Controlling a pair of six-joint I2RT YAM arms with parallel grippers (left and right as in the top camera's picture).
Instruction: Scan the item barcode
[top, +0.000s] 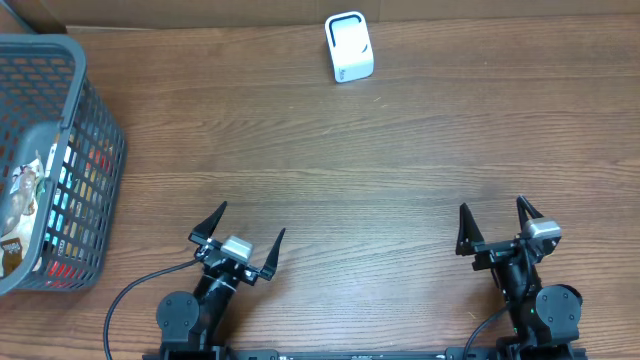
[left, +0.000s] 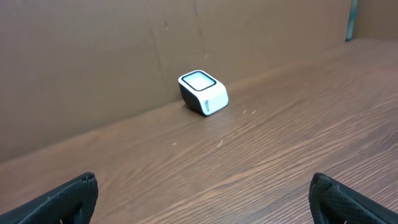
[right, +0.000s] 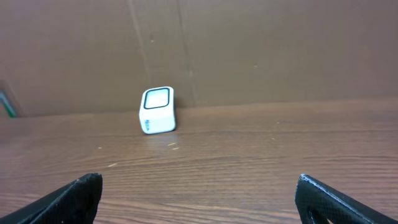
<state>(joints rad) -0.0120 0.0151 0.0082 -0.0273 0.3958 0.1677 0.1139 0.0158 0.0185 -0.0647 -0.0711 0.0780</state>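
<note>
Along the near edge of the desk (top: 350, 170) I have both arms parked, one left of centre and one to the right, well apart. On my overhead view the left fingers (top: 210, 222) are spread wide and grasp nothing. The right fingers (top: 466, 225) are released as well, with only bare wood between them. Both pairs point toward the far side.

At the far edge, a little right of centre, sits the scanner (top: 349, 47), a small white box with a dark-rimmed window on top. It stands alone, far from both arms. From the left wrist I see the scanner (left: 203, 93) ahead, close to the brown wall behind it, with the tips of the left fingers (left: 62, 202) in the bottom corners of the view. From the right wrist the scanner (right: 157, 110) shows up ahead and to the left, and the right fingers (right: 68, 199) frame the view in the same way.

On the left edge of the desk stands a grey mesh basket (top: 95, 150), partly cut off by the frame. Inside it lie packets (top: 18, 200): one brown and white on top, more colours showing through the mesh. I cannot make out a barcode on any of them. The basket is well apart from the scanner and from the left arm.
</note>
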